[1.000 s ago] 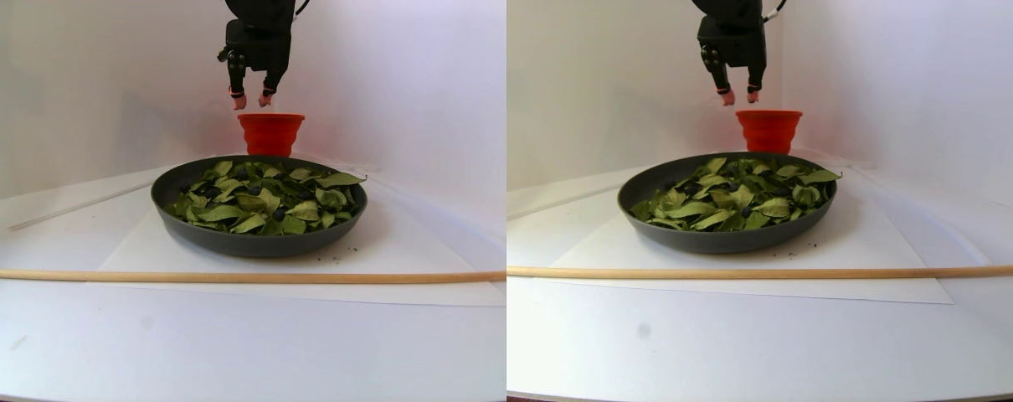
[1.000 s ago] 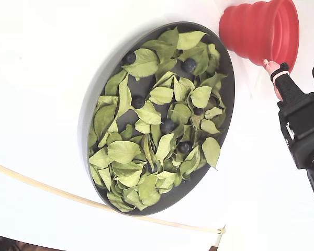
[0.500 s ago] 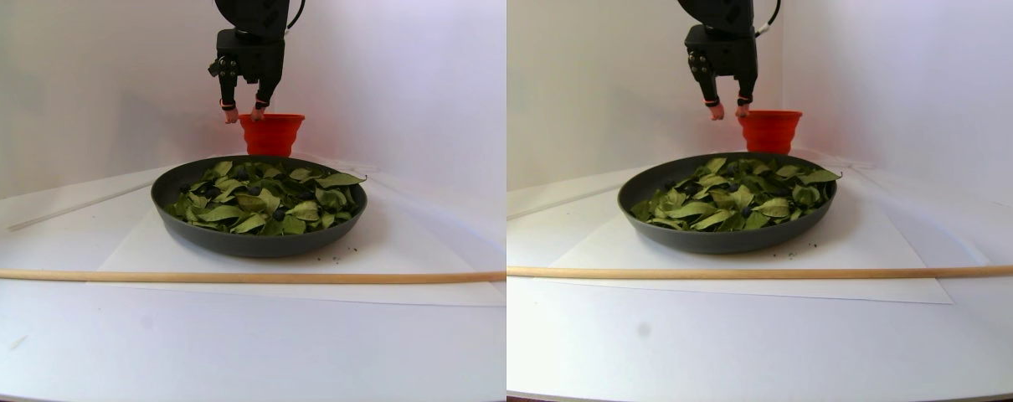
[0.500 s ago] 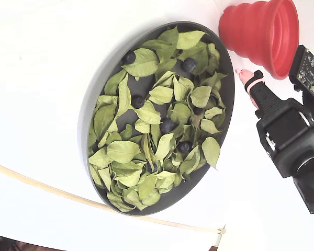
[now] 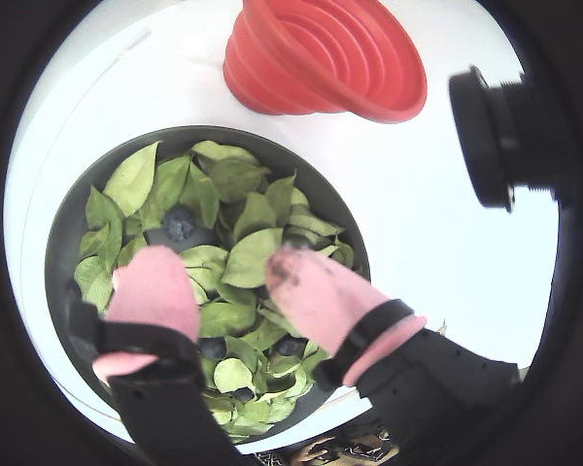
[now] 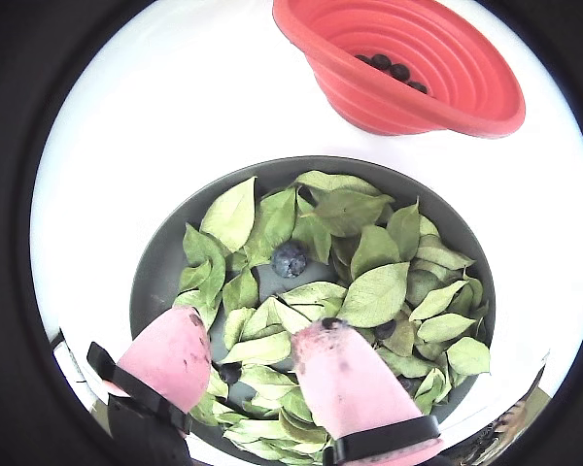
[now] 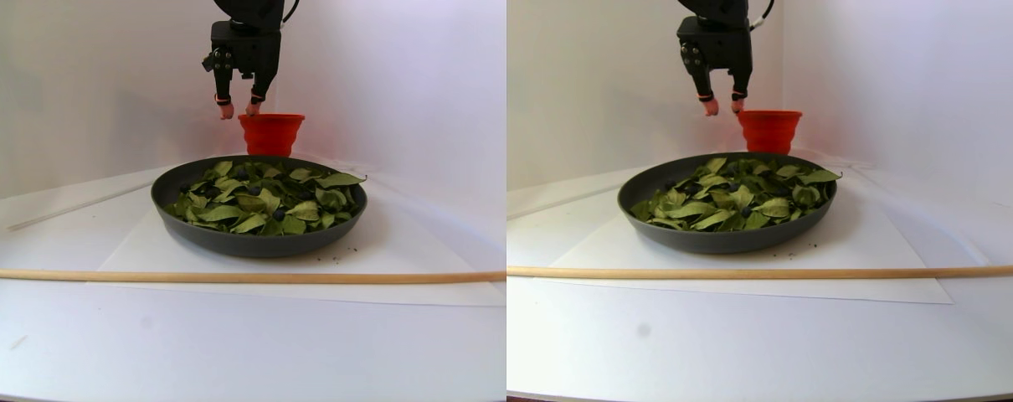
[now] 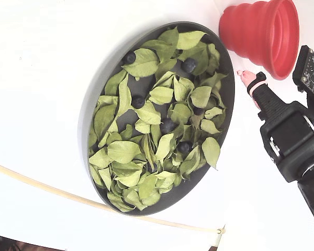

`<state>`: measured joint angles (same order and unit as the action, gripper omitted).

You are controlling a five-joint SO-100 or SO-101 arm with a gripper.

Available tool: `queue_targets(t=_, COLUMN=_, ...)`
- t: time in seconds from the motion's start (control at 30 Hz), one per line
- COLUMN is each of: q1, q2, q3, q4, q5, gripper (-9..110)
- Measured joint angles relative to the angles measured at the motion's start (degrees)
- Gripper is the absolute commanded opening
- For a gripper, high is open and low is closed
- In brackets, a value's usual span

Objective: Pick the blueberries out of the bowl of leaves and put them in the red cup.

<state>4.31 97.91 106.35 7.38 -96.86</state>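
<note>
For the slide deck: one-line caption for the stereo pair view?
Open gripper hovering above a bowl of leaves, beside the red cup.

Matte dark bowl (image 8: 94, 99), dry papery leaves (image 8: 123, 151), dull-skinned berries (image 6: 290, 259), ribbed rubbery red cup (image 8: 251, 29), smooth wooden stick (image 7: 222, 276), paper sheet (image 7: 138, 251).

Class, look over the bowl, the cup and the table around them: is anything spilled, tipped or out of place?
Only small things: dark specks lie on the white sheet beside the bowl, and one leaf overhangs its rim. The red cup stands upright.
</note>
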Motion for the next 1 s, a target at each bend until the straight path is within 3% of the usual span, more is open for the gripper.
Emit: queue_targets(t=1.0, q1=1.8, q2=-8.0, q3=3.2, q4=-11.8, q5=-0.6, gripper=16)
